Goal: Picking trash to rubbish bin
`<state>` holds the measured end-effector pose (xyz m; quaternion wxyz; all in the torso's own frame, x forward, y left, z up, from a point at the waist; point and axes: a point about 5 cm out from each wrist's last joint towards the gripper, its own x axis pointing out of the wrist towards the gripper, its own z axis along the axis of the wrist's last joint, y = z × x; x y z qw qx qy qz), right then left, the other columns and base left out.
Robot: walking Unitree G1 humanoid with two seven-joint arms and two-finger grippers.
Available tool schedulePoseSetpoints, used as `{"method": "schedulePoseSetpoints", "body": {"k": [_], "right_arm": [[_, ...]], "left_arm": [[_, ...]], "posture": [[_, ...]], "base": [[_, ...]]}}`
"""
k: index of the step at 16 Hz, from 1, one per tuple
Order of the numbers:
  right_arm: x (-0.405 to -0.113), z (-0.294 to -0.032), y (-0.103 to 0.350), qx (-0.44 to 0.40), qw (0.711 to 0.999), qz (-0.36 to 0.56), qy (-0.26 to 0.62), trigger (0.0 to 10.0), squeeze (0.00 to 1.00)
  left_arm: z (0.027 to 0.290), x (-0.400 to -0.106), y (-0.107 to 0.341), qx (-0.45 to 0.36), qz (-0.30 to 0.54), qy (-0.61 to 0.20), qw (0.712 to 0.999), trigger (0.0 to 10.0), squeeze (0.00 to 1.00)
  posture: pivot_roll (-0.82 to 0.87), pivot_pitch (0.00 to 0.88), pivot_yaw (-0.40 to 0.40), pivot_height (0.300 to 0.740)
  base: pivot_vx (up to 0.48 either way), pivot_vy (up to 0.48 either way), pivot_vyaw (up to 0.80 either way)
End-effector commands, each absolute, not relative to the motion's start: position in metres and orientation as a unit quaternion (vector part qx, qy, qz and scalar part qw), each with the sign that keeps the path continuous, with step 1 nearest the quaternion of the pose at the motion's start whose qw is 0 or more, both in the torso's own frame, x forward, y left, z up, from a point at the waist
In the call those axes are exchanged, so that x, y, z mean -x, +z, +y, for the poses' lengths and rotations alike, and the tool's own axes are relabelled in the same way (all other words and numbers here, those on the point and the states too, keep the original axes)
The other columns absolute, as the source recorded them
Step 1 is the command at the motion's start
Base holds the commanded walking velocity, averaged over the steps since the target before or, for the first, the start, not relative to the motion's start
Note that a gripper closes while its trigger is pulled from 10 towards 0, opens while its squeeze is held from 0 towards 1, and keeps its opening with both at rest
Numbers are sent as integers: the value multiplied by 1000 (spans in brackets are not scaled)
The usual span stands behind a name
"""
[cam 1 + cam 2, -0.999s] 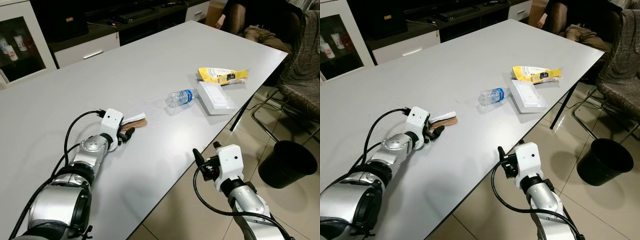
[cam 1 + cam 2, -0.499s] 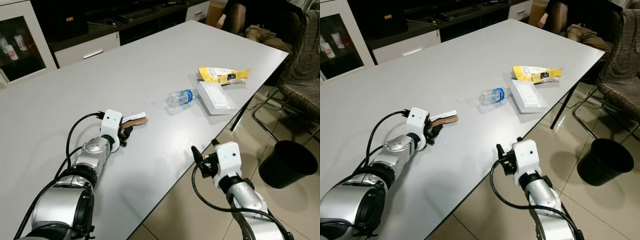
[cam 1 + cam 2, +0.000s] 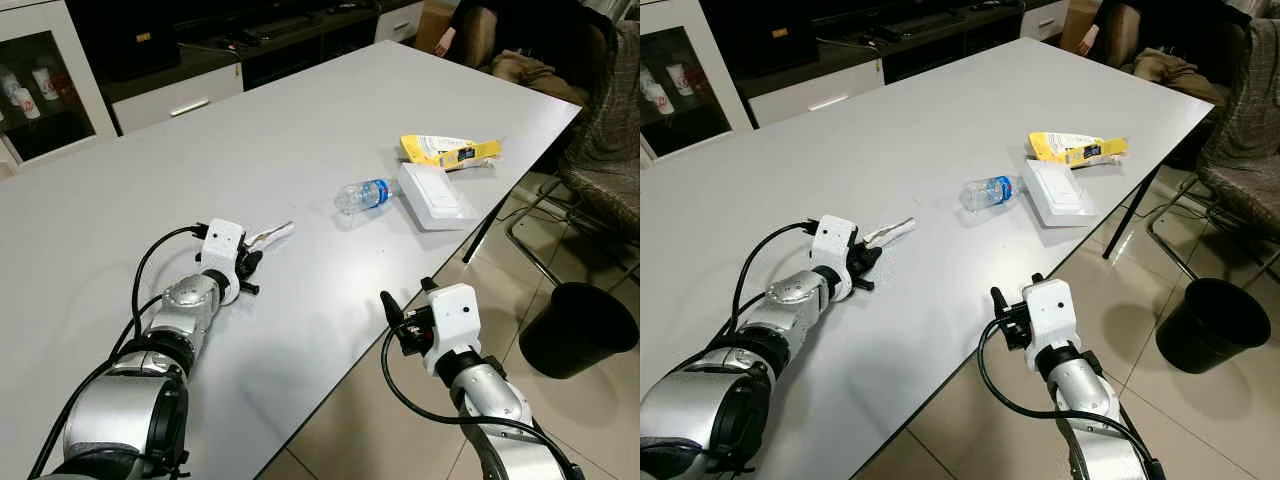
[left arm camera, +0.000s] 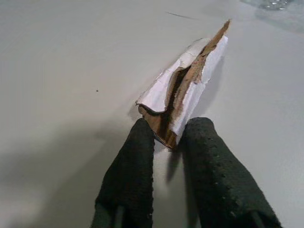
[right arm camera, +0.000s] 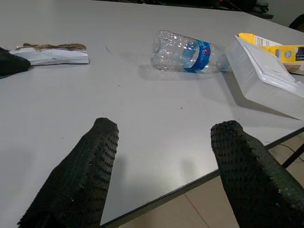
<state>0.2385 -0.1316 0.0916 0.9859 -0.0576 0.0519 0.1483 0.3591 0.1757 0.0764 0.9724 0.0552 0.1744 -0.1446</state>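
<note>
One black bin point(image 3: 577, 328) on floor | left gripper point(image 4: 168, 137) clamps torn wrapper point(image 4: 185, 88) | right gripper point(image 5: 161, 156) fingers apart

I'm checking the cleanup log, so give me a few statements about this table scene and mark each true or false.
1. The left gripper has its jaws closed on the torn cardboard scrap. True.
2. The plastic water bottle stands upright. False: it lies on its side on the table.
3. The right gripper holds the bottle. False: its jaws are open and hold nothing, near the table edge.
4. The black rubbish bin stands on the floor, beside the table. True.
5. The yellow packet lies inside the bin. False: it is on the table beside the white box.
</note>
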Motion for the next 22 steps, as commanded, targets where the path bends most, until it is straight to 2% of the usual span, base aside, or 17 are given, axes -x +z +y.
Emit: {"method": "schedulePoseSetpoints", "body": {"k": [1,7,8,11,15,16,19,22], "right_arm": [[-240,-133,91,64,986,50,149,10000,0],[-244,-128,92,66,983,46,164,10000,0],[-244,-130,92,66,984,45,161,10000,0],[-241,-130,90,64,984,46,157,10000,0],[-235,-133,88,63,986,48,145,10000,0],[-232,-136,87,62,987,51,138,10000,0],[-227,-135,83,51,988,57,136,10000,0],[-226,-132,82,42,987,58,141,10000,0]], "left_arm": [[175,-353,67,-41,190,-149,970,0,0],[181,-354,72,3,161,-142,977,0,0],[186,-351,73,29,139,-147,979,0,0],[192,-337,65,42,110,-167,979,0,0],[210,-311,67,-2,38,-178,983,0,0],[213,-291,69,-47,24,-200,978,0,0],[213,-244,72,-111,33,-255,960,0,0],[203,-232,85,-134,37,-306,942,0,0]], "posture": [[-97,0,-39,740],[-80,0,-59,740],[-74,0,-55,740],[-71,0,-45,740],[-82,0,-18,740],[-74,0,-12,740],[-59,0,-8,740],[-36,0,-15,740]], "base": [[0,0,0],[0,0,0],[0,0,0],[0,0,0],[0,0,0],[0,0,0],[0,0,0],[0,0,0]]}}
